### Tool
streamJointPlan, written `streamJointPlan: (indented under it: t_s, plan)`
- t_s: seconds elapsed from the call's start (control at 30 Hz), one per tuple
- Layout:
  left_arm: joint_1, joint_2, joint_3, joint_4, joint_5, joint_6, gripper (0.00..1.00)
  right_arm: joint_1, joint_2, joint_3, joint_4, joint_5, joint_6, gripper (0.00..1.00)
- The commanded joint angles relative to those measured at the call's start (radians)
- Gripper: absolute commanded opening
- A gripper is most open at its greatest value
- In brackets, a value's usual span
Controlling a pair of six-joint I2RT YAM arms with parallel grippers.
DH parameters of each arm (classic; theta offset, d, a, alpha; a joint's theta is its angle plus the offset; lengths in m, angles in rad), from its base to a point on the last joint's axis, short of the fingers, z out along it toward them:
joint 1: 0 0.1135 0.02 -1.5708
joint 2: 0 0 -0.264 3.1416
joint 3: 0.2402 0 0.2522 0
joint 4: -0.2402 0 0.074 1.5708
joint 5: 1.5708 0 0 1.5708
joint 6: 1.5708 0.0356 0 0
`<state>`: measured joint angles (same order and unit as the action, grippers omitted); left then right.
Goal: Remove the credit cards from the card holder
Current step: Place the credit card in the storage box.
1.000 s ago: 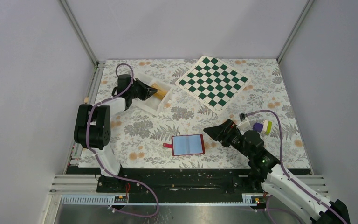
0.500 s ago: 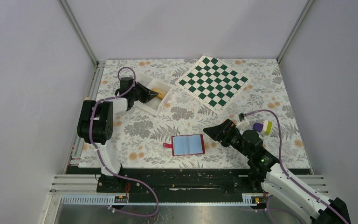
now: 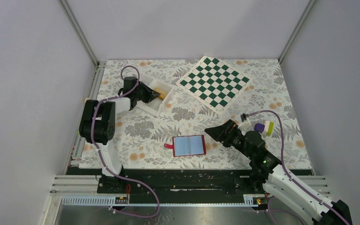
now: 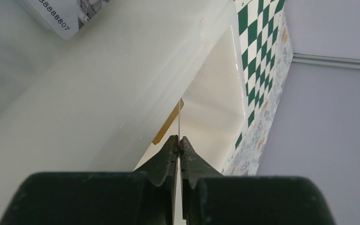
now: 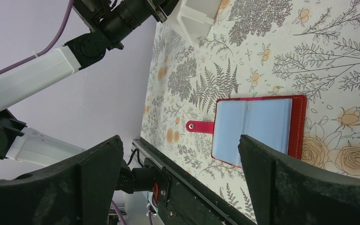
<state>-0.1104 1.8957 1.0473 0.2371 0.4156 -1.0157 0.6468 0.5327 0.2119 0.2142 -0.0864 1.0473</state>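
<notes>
The card holder (image 3: pixel 189 145) lies open on the floral table, red outside, pale blue inside, with its red tab (image 5: pixel 199 126) to the left. My left gripper (image 3: pixel 160 95) reaches into the white tray (image 3: pixel 164 105) and is shut on a thin credit card (image 4: pixel 179 117), seen edge-on between the jaws. An orange-yellow card (image 4: pixel 168 124) leans in the same compartment beside it. Another card with printed digits (image 4: pixel 61 16) lies beyond the tray's divider. My right gripper (image 3: pixel 209 131) hovers just right of the card holder (image 5: pixel 258 129), open and holding nothing.
A green and white chessboard (image 3: pixel 214 82) lies at the back, right of the tray. A small purple, white and green object (image 3: pixel 264 127) sits by the right arm. The table's metal rail (image 5: pixel 187 187) runs along the near edge.
My left arm has swung a little to the right, carrying the gripper and card deeper over the tray. The right arm and the card holder have not moved.
</notes>
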Motion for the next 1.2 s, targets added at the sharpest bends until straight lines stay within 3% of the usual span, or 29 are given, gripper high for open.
streamJointPlan:
  t_s: [0.0, 0.27, 0.7, 1.17]
  plan:
    - [-0.022, -0.007, 0.044, -0.031, -0.071, 0.062, 0.03, 0.002, -0.011, 0.015, 0.024, 0.028, 0.001, 1.00]
    - [-0.047, 0.010, 0.076, -0.078, -0.135, 0.094, 0.06, 0.003, -0.017, 0.014, 0.022, 0.023, 0.002, 1.00]
    - [-0.055, 0.005, 0.128, -0.197, -0.218, 0.164, 0.20, 0.003, -0.021, 0.016, 0.014, 0.025, -0.001, 1.00]
    - [-0.066, -0.008, 0.132, -0.203, -0.213, 0.178, 0.28, 0.004, -0.022, 0.019, 0.000, 0.024, 0.002, 0.99]
